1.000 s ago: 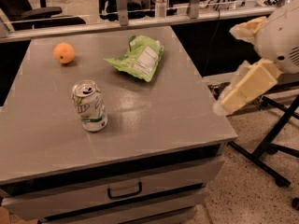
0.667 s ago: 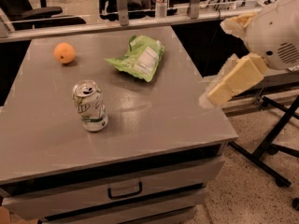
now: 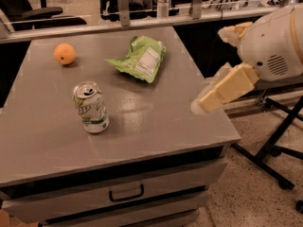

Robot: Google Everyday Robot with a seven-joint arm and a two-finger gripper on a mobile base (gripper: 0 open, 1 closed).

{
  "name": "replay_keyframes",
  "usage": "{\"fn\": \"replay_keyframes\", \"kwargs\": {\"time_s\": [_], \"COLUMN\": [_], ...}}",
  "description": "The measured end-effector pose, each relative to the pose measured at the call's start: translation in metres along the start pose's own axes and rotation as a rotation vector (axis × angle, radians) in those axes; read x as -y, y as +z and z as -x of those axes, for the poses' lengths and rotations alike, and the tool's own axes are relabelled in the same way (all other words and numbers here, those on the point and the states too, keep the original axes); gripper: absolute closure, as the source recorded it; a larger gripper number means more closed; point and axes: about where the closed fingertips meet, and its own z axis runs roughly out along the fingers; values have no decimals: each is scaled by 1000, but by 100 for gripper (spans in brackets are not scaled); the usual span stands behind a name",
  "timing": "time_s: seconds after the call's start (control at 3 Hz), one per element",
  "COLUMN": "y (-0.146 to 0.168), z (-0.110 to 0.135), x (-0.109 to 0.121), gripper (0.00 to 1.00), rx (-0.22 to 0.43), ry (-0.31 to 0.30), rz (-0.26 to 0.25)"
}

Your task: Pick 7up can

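Observation:
The 7up can (image 3: pixel 91 107) stands upright on the grey table (image 3: pixel 156 122), left of its middle and towards the front. It is white and silver with green lettering and a silver pull-tab top. My gripper (image 3: pixel 204 103) is cream-coloured and hangs over the table's right edge, well to the right of the can and holding nothing that shows. The arm's white housing (image 3: pixel 272 46) fills the upper right.
A light-green snack bag with a white label (image 3: pixel 140 58) lies at the back middle of the table. An orange (image 3: pixel 65 54) sits at the back left. A drawer with a handle (image 3: pixel 126 193) is below the tabletop. A black stand (image 3: pixel 277 145) is on the floor at right.
My gripper has moved slightly left at the table's right edge. The can, bag and orange have not moved.

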Motion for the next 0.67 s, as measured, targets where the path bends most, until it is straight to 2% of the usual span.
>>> {"fn": "replay_keyframes", "kwargs": {"time_s": [0.33,0.67], "y": [42,86], "z": [5,23], "x": [-14,-28], "gripper": [0,0], "rx": [76,191], "ry": [48,73], "rz": [11,44]}}
